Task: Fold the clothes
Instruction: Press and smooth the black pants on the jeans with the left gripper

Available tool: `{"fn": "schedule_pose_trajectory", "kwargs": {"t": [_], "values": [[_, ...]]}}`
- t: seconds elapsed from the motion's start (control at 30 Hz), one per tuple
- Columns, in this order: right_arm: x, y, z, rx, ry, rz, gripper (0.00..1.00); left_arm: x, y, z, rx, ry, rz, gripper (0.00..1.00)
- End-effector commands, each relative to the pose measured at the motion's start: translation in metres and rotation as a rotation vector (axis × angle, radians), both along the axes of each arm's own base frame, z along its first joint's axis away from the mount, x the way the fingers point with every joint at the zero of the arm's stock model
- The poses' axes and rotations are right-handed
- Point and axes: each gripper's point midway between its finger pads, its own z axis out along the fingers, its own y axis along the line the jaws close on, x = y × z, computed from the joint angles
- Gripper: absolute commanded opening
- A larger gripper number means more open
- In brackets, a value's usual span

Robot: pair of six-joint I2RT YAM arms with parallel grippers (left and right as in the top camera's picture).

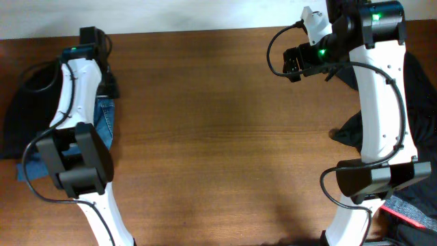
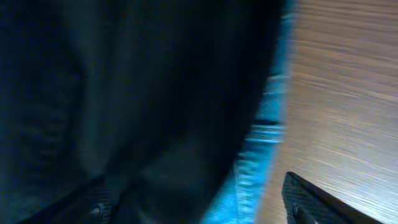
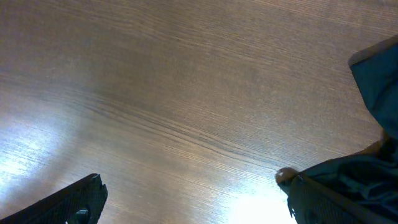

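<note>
The clothes lie in two heaps. At the left table edge there is black fabric (image 1: 27, 109) with blue denim jeans (image 1: 104, 123) beside it. In the left wrist view the black fabric (image 2: 124, 93) fills most of the picture, with a denim hem (image 2: 261, 155) along its edge. My left gripper (image 1: 108, 85) (image 2: 199, 211) hangs open over that edge and holds nothing. Another black garment (image 1: 416, 102) (image 3: 373, 174) lies at the right edge. My right gripper (image 1: 292, 65) (image 3: 199, 205) is open over bare wood, and its right finger (image 3: 336, 199) is close to that garment.
The brown wooden table (image 1: 218, 137) stretches between the two arms. A dark item with a red edge (image 1: 410, 213) lies at the front right by the right arm's base. Both arms stand along the table's sides.
</note>
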Motion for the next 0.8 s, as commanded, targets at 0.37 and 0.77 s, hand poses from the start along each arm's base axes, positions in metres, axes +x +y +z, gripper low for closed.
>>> {"fn": "schedule_pose_trajectory", "kwargs": {"t": [0.37, 0.77], "values": [[-0.001, -0.002, 0.01, 0.007, -0.028, -0.012, 0.99, 0.022, -0.013, 0.147, 0.003, -0.302, -0.033, 0.97], [-0.001, -0.002, 0.01, 0.007, -0.027, -0.012, 0.99, -0.021, 0.124, 0.18, 0.262, -0.322, 0.267, 0.01]]}}
